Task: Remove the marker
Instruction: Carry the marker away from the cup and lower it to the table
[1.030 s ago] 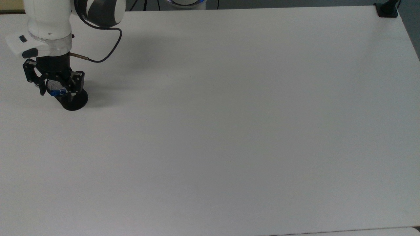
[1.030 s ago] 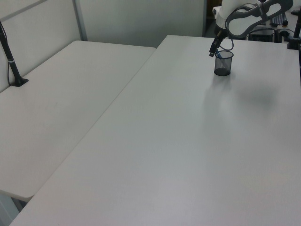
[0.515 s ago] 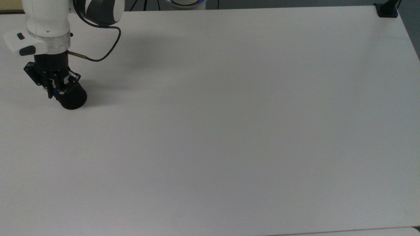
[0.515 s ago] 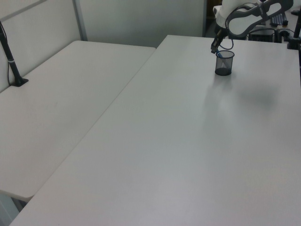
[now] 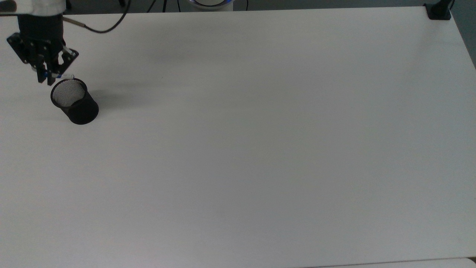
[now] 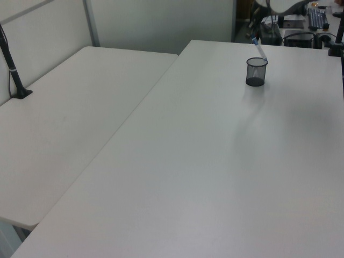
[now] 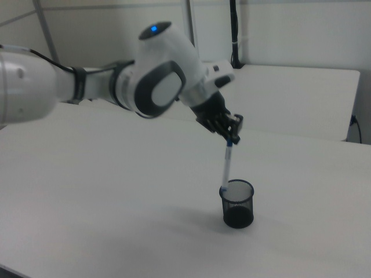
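Hand: the hand (image 7: pixel 231 138) is clamped on the marker's capped top, above the desk's (image 5: pixel 260 149) far left corner in the top view.
Marker: one marker (image 7: pixel 226 165) hangs tilted from the hand, its lower end level with the rim of the cup (image 7: pixel 238 204), just at its edge.
Cup: one black mesh cup, upright on the desk, nothing else inside it.
Progress: lifted almost clear; judged nearly done.
Left: carry it away and set it down.

A robotics lab or office: bare white tables (image 6: pixel 177 161) pushed edge to edge, plain partition walls (image 6: pixel 161 24), and camera poles (image 6: pixel 11 64) clamped at table edges.
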